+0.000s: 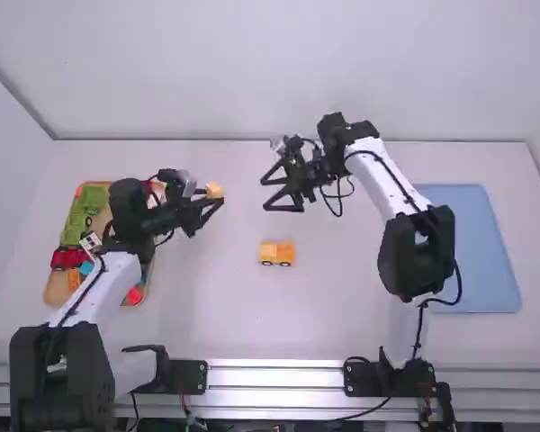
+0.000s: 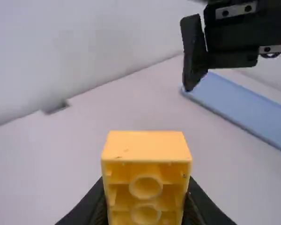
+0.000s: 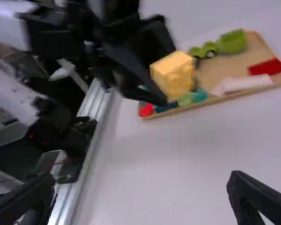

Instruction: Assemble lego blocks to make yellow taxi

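My left gripper [image 1: 207,209] is over the table just right of the wooden tray, shut on a yellow block [image 1: 214,190]. In the left wrist view the yellow block [image 2: 146,176], its hollow underside facing the camera, sits between the fingertips of the left gripper [image 2: 146,206]. My right gripper [image 1: 277,191] stands open with nothing in it, right of the held block; in the right wrist view the right gripper [image 3: 140,192] has its fingers wide apart. A yellow block vehicle with dark wheels [image 1: 277,253] rests on the table, nearer the arm bases than either gripper.
The wooden tray [image 1: 51,290] at the left holds green, red, blue and orange pieces, partly behind the left arm. A blue tray [image 1: 477,243] lies at the right, beside the right arm. A metal rail [image 1: 274,372] runs along the table's near edge.
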You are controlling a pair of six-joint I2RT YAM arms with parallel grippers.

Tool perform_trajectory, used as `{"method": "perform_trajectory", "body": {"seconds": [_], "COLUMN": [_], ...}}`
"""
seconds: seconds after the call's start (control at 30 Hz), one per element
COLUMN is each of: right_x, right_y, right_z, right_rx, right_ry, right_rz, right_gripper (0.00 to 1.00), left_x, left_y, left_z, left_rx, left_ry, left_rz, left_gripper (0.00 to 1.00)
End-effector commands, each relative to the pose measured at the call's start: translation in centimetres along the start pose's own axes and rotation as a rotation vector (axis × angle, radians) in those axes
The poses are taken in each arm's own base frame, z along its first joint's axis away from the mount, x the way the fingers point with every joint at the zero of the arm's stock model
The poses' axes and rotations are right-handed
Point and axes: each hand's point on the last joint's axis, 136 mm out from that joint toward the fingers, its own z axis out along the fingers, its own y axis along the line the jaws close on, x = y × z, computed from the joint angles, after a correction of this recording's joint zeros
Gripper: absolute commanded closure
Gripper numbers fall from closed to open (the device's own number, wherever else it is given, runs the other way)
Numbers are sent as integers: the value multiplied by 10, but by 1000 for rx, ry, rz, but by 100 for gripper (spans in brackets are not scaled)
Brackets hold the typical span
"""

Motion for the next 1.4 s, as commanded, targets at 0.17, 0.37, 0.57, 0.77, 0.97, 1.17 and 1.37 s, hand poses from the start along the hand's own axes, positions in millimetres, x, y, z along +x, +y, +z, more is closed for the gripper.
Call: {"method": "perform_trajectory", "body": {"seconds": [0.17, 0.37, 0.57, 0.77, 0.97, 1.17, 1.37], "right_x": [-38, -30, -30, -38, -55, -33, -19], "right_y": [95, 55, 40, 14, -48, 15, 20], "right_z": [-18, -27, -41, -31, -13, -17, -31], "right_rx": [-48, 24, 64, 125, 492, 358, 423], "right_ry": [-83, -149, -180, -97, 56, 30, -185], "right_rz": [-664, -546, -488, -397, -233, -340, -307], "right_gripper": [2, 2, 2, 2, 2, 2, 2], "left_x": [-10, -9, -14, -17, -16, -12, -2], "left_y": [-54, -79, -87, -87, -85, -80, -83], "left_z": [12, 21, 26, 25, 25, 26, 26], "left_rx": [301, 380, 398, 398, 388, 364, 375], "left_ry": [-58, -57, -72, -82, -81, -72, -53], "left_rz": [24, 74, 110, 126, 124, 138, 190], "left_gripper": [98, 98, 98, 98, 98, 98, 98]}}
